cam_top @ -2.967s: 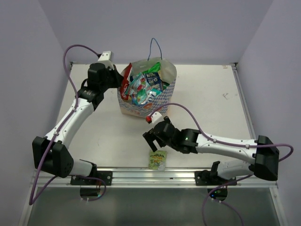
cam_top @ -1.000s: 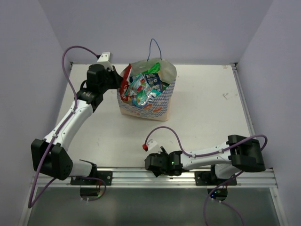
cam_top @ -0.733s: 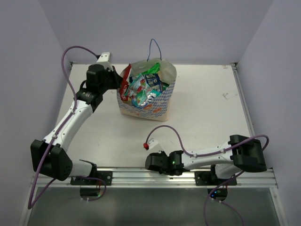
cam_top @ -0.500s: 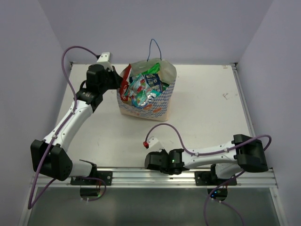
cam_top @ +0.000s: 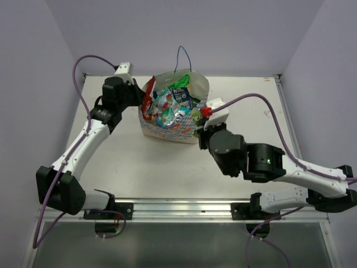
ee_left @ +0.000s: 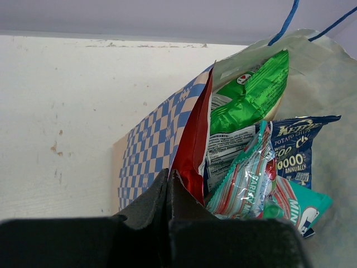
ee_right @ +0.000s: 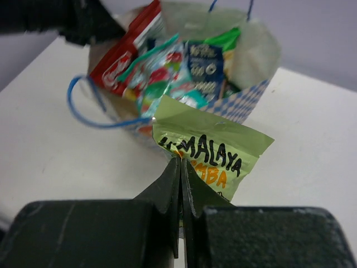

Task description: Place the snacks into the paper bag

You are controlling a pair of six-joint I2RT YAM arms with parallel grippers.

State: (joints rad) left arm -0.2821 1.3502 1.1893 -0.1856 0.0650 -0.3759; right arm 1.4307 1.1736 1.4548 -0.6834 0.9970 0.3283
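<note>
Right pincer (ee_right: 180, 162): jaws fully closed on the lower edge of the yellow-green sachet (ee_right: 215, 153), which is held upright and off the desk (cam_top: 245, 111). Sachet pos.: just beside the paper bag (ee_right: 245, 105), at its checkered wall on the robot's side, with the top corner level with the rim. It is not yet over the opening.

Left pincer (ee_left: 169, 177): jaws closed at the bag's left rim. They appear to nip the paper edge next to the red packet (ee_left: 192, 151), prob. to keep the mouth open.

Bag contents, per wrist views:
- red packet, upright against the left wall
- green chip bag (ee_left: 251, 95), at the far side
- dark blue packet (ee_left: 293, 148)
- candy packet (ee_left: 245, 184), on top, nearest the centre

Any packet deeper in the bag is hidden, so the count cannot be confirmed.

Status (est.): task nearly complete. The sachet is the only snack seen outside the bag. Remaining: carry it over the rim, then release. Fill level is high, so the sachet will likely rest on top.
</note>
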